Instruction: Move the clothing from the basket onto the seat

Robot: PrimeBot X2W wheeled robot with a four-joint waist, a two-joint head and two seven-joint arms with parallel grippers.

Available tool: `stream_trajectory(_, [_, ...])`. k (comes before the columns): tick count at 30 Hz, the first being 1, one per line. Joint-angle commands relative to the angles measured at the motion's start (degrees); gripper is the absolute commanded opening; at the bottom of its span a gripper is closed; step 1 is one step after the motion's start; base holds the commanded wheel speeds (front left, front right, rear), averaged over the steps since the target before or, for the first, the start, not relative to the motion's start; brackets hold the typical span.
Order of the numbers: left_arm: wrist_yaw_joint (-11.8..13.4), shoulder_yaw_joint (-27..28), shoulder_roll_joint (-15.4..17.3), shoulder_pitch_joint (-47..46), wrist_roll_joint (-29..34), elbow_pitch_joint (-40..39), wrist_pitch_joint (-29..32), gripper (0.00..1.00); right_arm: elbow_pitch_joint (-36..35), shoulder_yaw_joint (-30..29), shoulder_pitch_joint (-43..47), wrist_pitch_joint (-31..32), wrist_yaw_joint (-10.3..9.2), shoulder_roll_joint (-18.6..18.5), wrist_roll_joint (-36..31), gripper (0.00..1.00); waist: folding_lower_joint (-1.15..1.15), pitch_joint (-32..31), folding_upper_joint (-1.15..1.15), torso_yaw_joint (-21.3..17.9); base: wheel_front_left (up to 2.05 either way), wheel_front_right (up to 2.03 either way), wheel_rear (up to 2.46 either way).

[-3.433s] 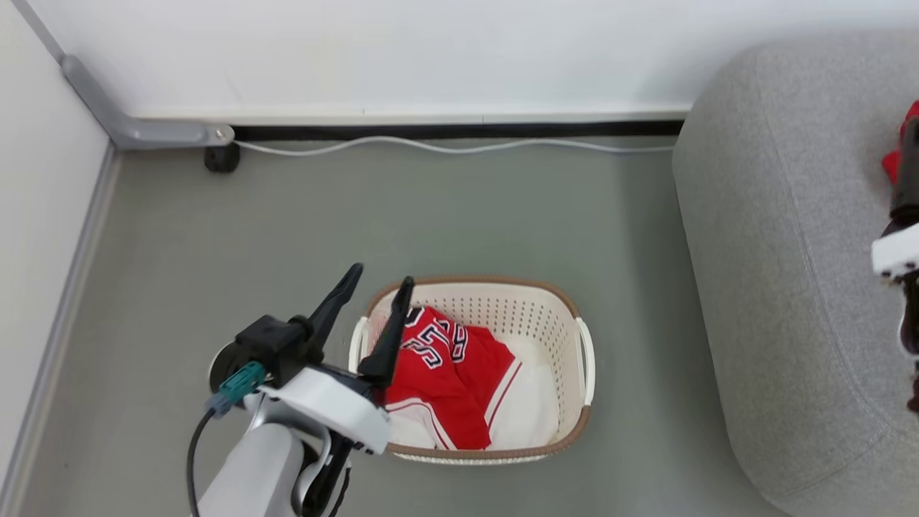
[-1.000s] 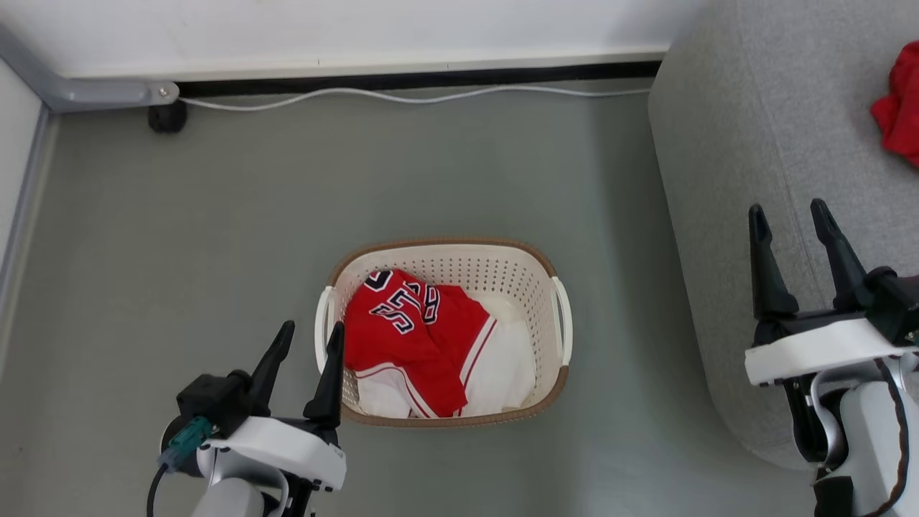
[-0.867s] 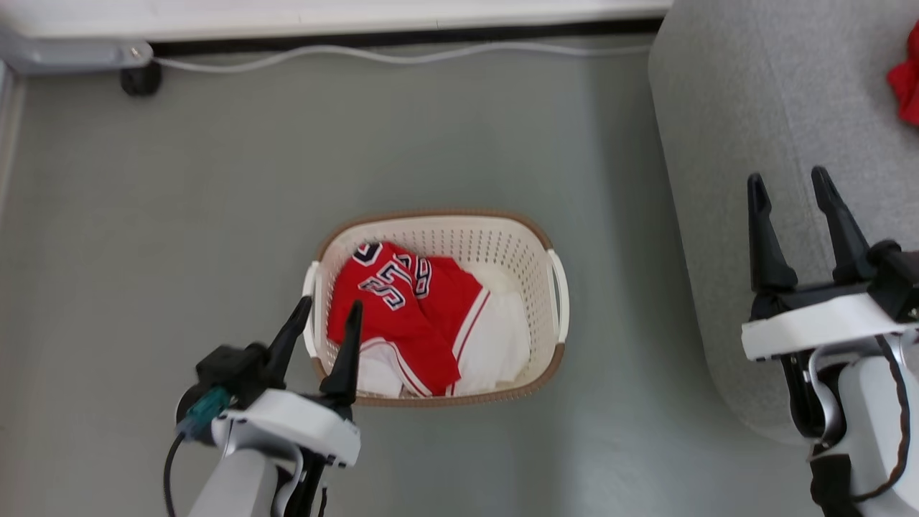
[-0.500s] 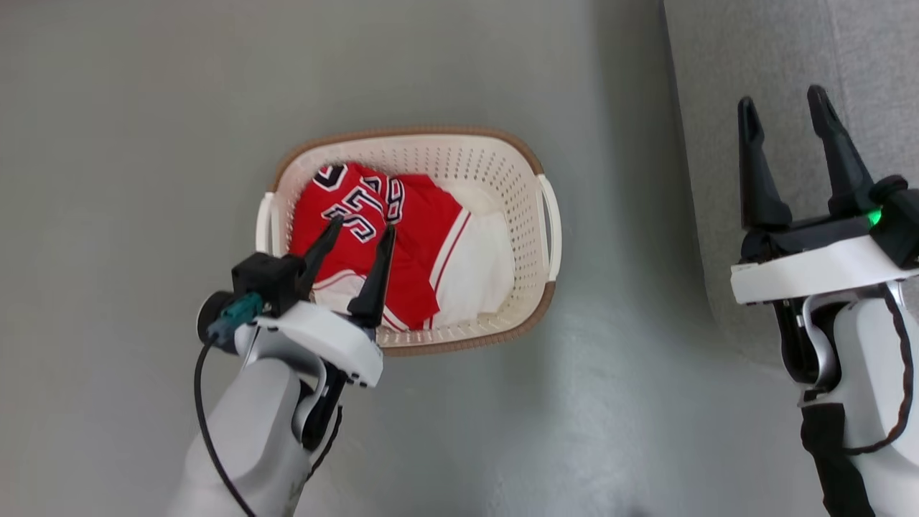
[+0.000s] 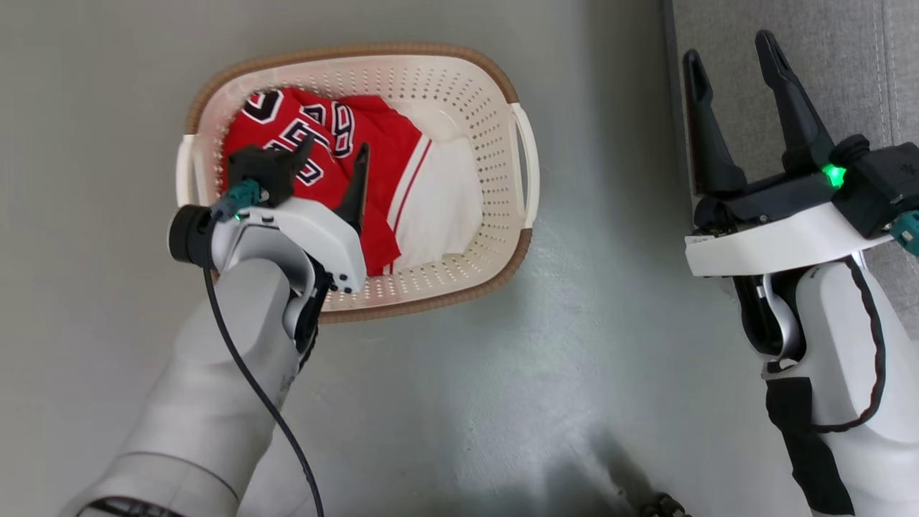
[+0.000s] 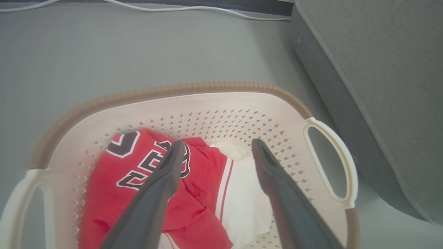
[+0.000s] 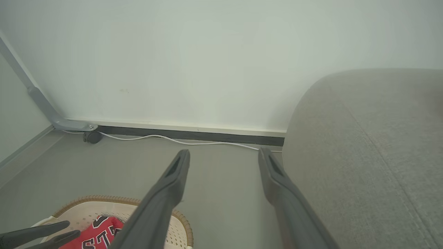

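The cream basket (image 5: 459,86) stands on the grey floor and holds the clothing: a red numbered garment (image 5: 380,133) on top of a white one (image 5: 438,208). My left gripper (image 5: 334,151) hangs open inside the basket's mouth, just above the red piece, with nothing between its fingers. The left wrist view shows that gripper (image 6: 218,142) straddling the edge where the red garment (image 6: 204,173) meets the white one (image 6: 245,200). My right gripper (image 5: 729,49) stands open and empty at the edge of the grey seat (image 5: 854,64), right of the basket.
A white cable (image 7: 180,141) runs along the dark baseboard under the white wall. A grey conduit (image 7: 41,103) with a dark foot sits in the left corner. The seat's rounded side (image 6: 380,86) rises close to the basket's right handle (image 6: 332,159).
The head camera has tilted down. My left gripper has moved from beside the basket's left handle to over the red garment and dropped lower. The right gripper stays open by the seat.
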Motion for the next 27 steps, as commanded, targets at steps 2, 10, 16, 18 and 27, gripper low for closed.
stream_trajectory(2, [0.88,0.31,0.70,-2.05,-0.02,1.81,-0.19,1.00,-2.03,1.31,0.11,-0.59,0.17,0.64,0.67,1.00,0.00,1.97,0.00,-1.56,0.00,0.00,0.00])
stream_trajectory(10, [3.50,-1.09,0.74,-8.77,0.25,12.41,0.88,1.00,-4.10,2.11,-1.92,-0.59,0.17,1.68,0.82,1.00,0.00,5.93,0.00,-4.20,0.00,0.00,0.00])
stream_trajectory(16, [5.35,-2.08,2.63,-11.41,1.22,15.83,1.49,1.00,-8.43,2.66,-3.24,-0.59,0.17,2.03,2.22,1.00,0.00,9.26,0.00,-6.14,0.00,0.00,0.00])
stream_trajectory(18, [5.96,-2.21,3.36,-11.94,1.36,16.22,1.54,1.00,-9.80,2.79,-3.59,-0.59,0.17,2.04,3.30,1.00,0.00,10.06,0.00,-6.67,0.00,0.00,0.00])
stream_trajectory(27, [8.86,-3.15,6.20,-14.67,2.29,17.06,1.97,1.00,-13.15,3.04,-4.06,-0.59,0.17,2.06,5.23,1.00,0.00,12.68,0.00,-8.40,0.00,0.00,0.00])
